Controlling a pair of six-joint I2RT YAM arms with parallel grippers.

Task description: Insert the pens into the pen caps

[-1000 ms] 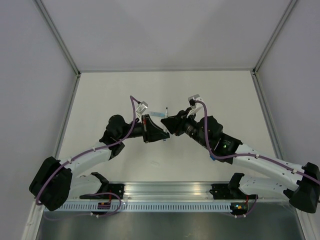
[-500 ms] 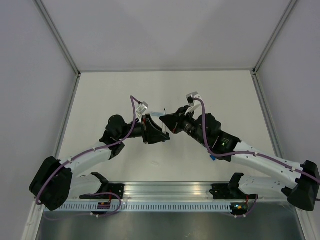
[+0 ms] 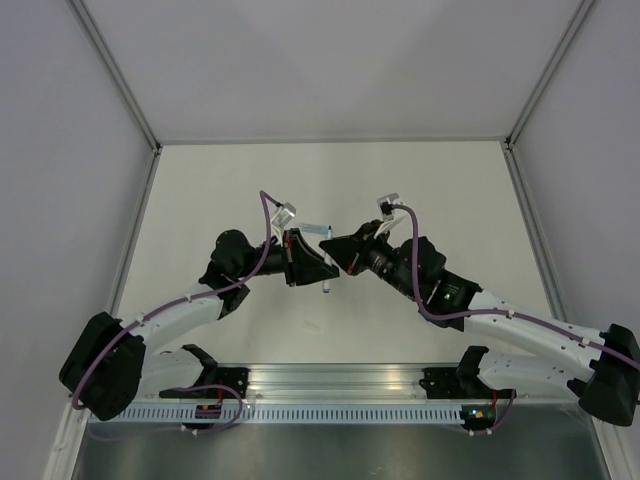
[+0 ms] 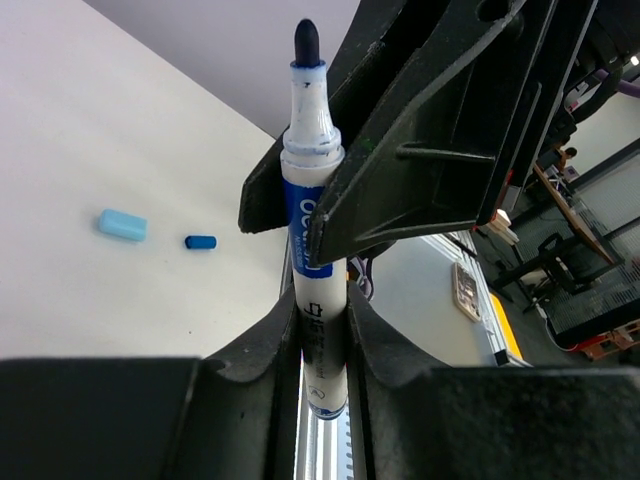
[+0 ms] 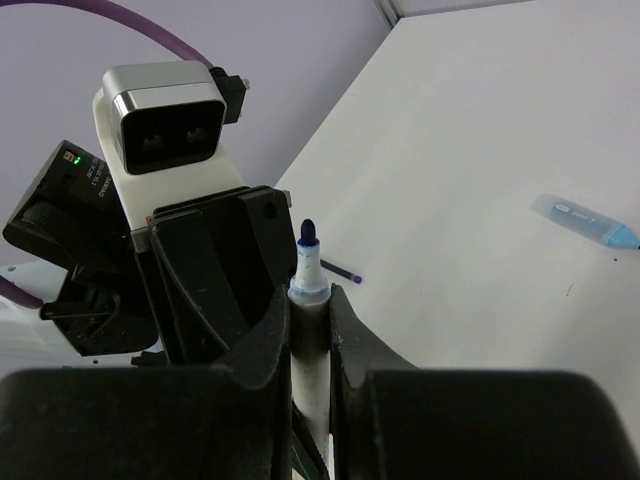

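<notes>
A white pen (image 4: 312, 290) with a blue label and a dark bare tip stands upright between both grippers. My left gripper (image 4: 320, 315) is shut on its lower barrel. My right gripper (image 5: 310, 305) is shut on the pen (image 5: 306, 270) just below the tip, and its black fingers (image 4: 420, 150) fill the upper right of the left wrist view. From above, the two grippers meet near the table's middle, left (image 3: 316, 268) and right (image 3: 336, 252). On the table lie a pale blue cap (image 4: 122, 224), a small dark blue cap (image 4: 200, 241) and a slim dark pen (image 5: 340, 270).
A longer translucent blue pen (image 5: 585, 220) lies on the table to the right in the right wrist view. Just behind the grippers in the top view lies a pale blue pen (image 3: 318, 229). The left wrist's camera block (image 5: 165, 115) sits close in front of the right wrist camera.
The right jaws have closed on the pen's upper part. The left jaws loosened briefly and closed again. The right wrist shifted slightly, and the pen's lower end now shows below the grippers.
</notes>
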